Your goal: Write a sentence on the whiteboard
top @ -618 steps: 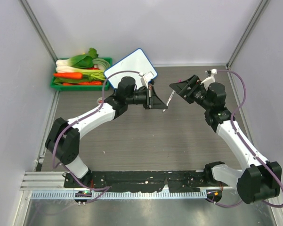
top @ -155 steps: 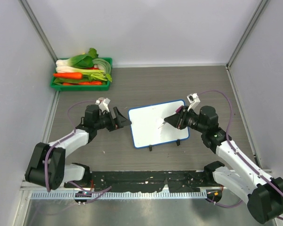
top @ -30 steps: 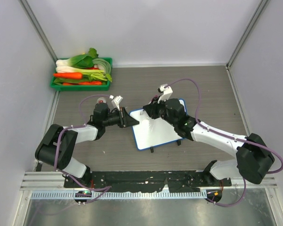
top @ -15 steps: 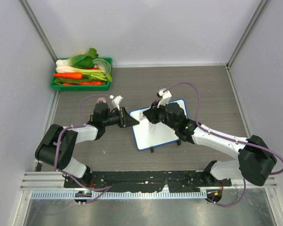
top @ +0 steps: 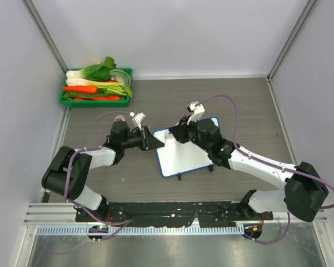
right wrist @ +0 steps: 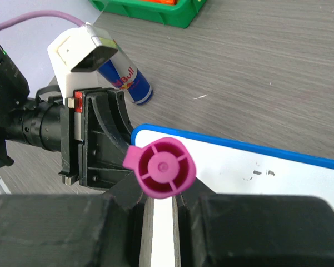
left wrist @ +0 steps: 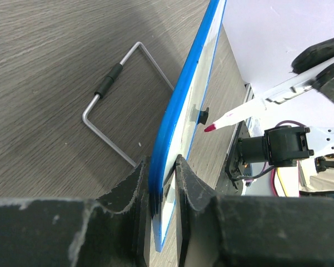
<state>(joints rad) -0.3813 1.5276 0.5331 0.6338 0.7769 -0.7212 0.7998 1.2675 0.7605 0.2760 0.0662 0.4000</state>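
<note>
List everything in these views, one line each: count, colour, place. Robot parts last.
whiteboard: one, white with a blue rim, mid-table
marker: one, white with a pink end and red tip, tip close to the board's face
wire stand: one, silver with a black sleeve, on the table by the board
can: one, blue and silver, on the table near the left wrist
tray: one, green, far left corner
vegetables: several, green, white and orange, in the tray
table: one, grey-brown wood grain
left gripper: black, clamped on the whiteboard's edge
right gripper: black, holding the marker
</note>
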